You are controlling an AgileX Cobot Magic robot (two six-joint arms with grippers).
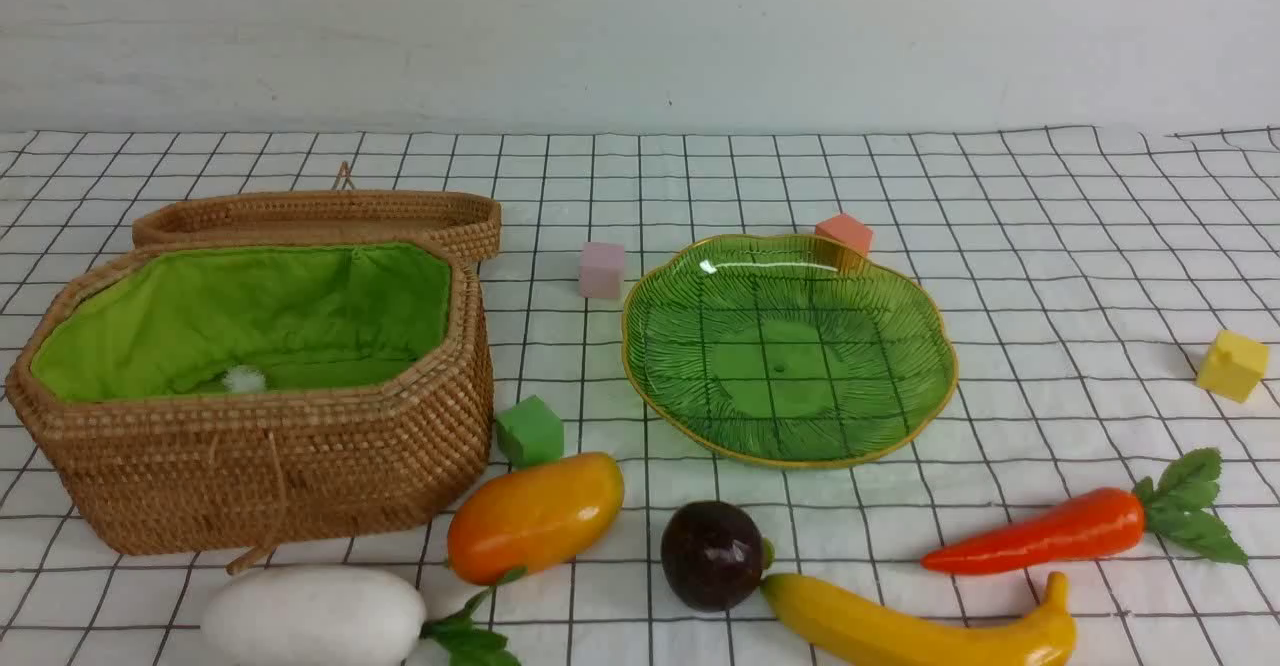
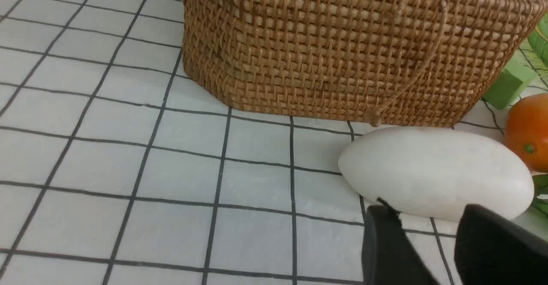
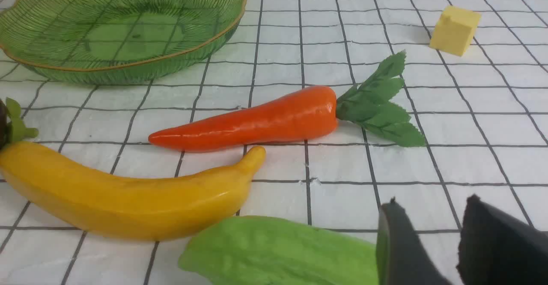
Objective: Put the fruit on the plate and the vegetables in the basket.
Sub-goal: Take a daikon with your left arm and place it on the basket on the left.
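Risk: radish point(image 2: 432, 173) glossy, rounded; left tool point(image 2: 428, 216), part-spread, empty, may squeeze it out, rolling against basket point(image 2: 342, 49); right tool point(image 3: 432, 208) likewise spread, empty.

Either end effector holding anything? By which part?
Nothing held: left end effector and right end effector are both open and empty.

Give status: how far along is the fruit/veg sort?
Done: nothing; plate and basket show no produce. In hand: nothing; left gripper, open, hangs near the radish; right gripper, open, near a lumpy green piece. Left: mango, purple ball, banana to plate; radish, carrot to basket.
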